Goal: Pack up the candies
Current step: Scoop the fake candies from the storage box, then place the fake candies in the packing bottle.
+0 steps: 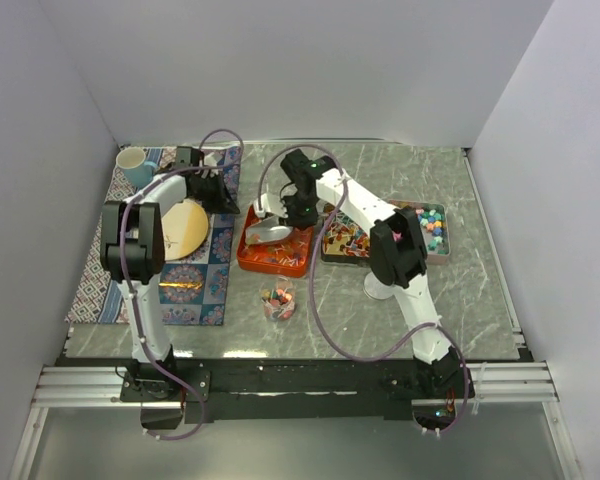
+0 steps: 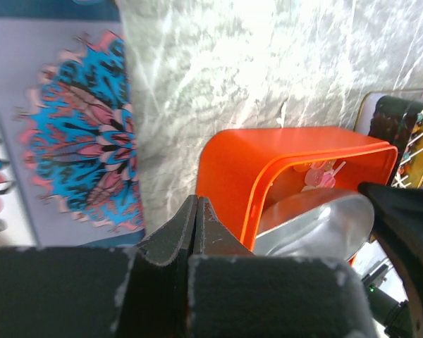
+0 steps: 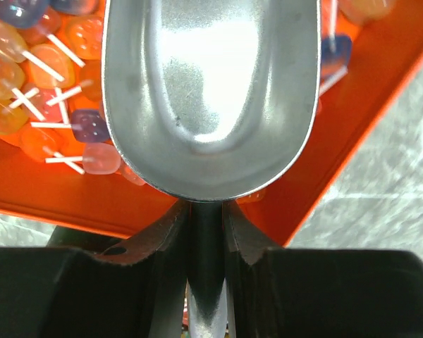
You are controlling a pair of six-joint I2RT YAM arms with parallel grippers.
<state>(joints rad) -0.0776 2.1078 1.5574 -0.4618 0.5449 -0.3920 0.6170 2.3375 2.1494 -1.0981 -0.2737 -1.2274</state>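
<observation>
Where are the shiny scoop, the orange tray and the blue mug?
Shiny scoop (image 3: 211,91): right wrist view, centre of its bowl.
Orange tray (image 2: 229,179): left wrist view, its outer wall.
Blue mug (image 1: 138,174): top view, its side.

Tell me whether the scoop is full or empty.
Empty. In the right wrist view the scoop is bare and shiny inside; the candies lie beside it in the tray.
</observation>
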